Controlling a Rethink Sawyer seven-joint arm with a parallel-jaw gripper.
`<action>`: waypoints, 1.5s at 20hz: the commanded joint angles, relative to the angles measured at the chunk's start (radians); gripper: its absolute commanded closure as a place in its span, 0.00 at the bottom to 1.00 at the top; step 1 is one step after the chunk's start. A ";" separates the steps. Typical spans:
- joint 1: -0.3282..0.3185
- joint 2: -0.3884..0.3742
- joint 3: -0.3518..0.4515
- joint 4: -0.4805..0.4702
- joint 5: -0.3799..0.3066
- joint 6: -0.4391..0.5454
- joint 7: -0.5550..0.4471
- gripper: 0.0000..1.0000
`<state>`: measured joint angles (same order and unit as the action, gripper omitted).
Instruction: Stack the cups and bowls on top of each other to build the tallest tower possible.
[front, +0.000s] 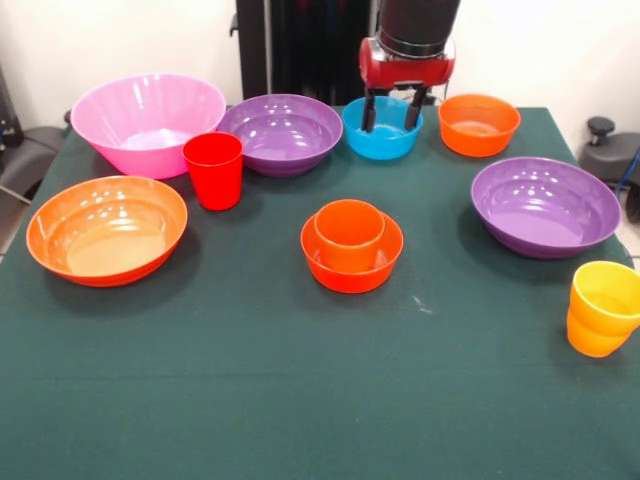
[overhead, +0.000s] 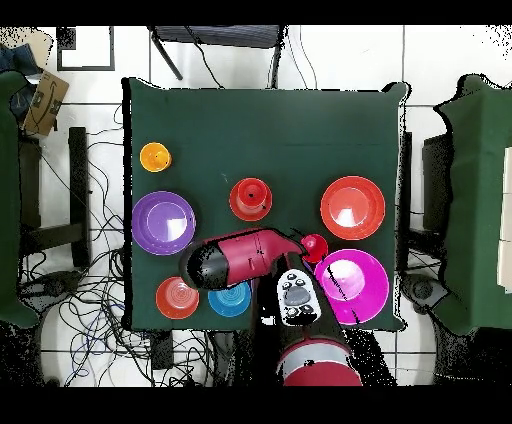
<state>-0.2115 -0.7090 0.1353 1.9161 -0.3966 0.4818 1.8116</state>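
Observation:
My gripper (front: 392, 112) is open, its fingertips (front: 370, 115) down over the blue bowl (front: 382, 138) at the far side, holding nothing. An orange cup (front: 350, 232) stands in a small orange bowl (front: 352, 262) at mid-table, a two-piece pile also seen from overhead (overhead: 250, 198). The red cup (front: 214, 170) stands left of it, and the yellow-orange cup (front: 603, 308) at the near right. Purple bowls sit beside the blue bowl (front: 283, 133) and at the right (front: 545, 206). Another small orange bowl (front: 479, 124) sits far right. In the overhead view my arm (overhead: 245, 258) hides one purple bowl.
The large pink bowl (front: 148, 122) sits at the far left and the large orange bowl (front: 107, 228) in front of it. The green table (front: 300, 400) has bare cloth along its near side. Cables and chairs surround the table (overhead: 270, 120) in the overhead view.

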 joint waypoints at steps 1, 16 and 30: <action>0.048 0.083 -0.017 0.051 -0.001 -0.096 0.174 0.00; 0.098 0.201 -0.093 0.022 0.050 -0.238 0.228 0.00; 0.067 0.184 -0.062 0.037 0.057 -0.216 0.194 0.00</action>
<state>-0.1267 -0.5402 0.0055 1.9414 -0.3707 0.3014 1.8856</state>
